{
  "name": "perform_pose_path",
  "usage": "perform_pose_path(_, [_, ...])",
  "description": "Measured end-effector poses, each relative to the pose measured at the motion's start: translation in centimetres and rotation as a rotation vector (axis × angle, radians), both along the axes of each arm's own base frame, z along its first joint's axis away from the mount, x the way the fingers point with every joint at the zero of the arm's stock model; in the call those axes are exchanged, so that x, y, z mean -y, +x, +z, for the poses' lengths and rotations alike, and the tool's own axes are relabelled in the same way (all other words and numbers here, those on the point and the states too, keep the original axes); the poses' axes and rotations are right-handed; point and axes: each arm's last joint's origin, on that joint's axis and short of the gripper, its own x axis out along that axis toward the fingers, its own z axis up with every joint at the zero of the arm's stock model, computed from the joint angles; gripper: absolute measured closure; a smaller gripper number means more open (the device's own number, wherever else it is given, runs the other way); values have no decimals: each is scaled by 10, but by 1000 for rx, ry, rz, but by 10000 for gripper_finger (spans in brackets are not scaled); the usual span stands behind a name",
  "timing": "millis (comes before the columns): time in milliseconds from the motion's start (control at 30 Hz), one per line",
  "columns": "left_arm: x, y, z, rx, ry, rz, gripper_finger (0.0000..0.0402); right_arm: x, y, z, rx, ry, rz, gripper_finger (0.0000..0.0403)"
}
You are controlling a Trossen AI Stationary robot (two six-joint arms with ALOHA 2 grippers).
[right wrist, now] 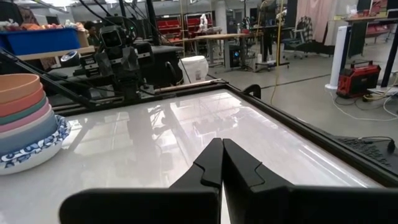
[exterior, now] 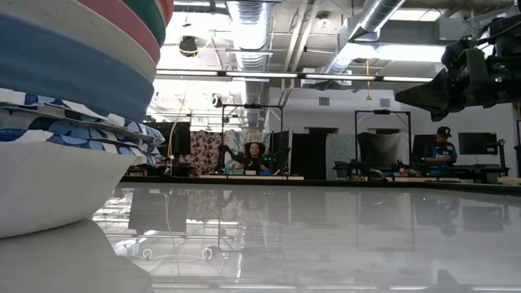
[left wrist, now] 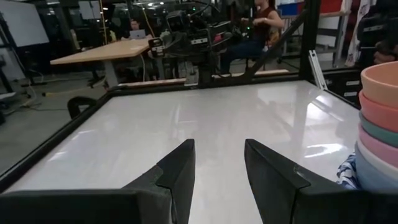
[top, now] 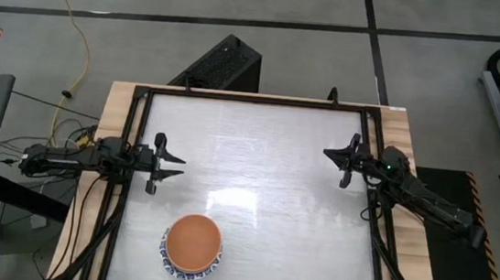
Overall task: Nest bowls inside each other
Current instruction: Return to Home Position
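The stack of bowls stands at the lower centre-left of the high view, on the white table. From above, only the top orange bowl and a sliver of blue-patterned rim beneath it show; the rest are hidden, so their number cannot be told. In the low view the stack is cut off at the left and top edges. It stands upright with the mouths facing up; being round, the bowls have no long axis. The left gripper hovers at mid-left above the stack in the frame, its fingers spread with nothing between them. The right gripper sits at mid-right, well apart from the stack, its fingers pressed together.
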Motion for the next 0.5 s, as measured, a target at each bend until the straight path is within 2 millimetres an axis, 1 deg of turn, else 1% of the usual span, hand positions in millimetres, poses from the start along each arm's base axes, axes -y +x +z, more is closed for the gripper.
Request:
perform_pose_path(133, [0,0,0,0,-24,0,272,0,0,0,16,43,-3,378])
perform_pose_path(500, [0,0,0,-1,-33,0,272,1,0,0,25,71,-16,378])
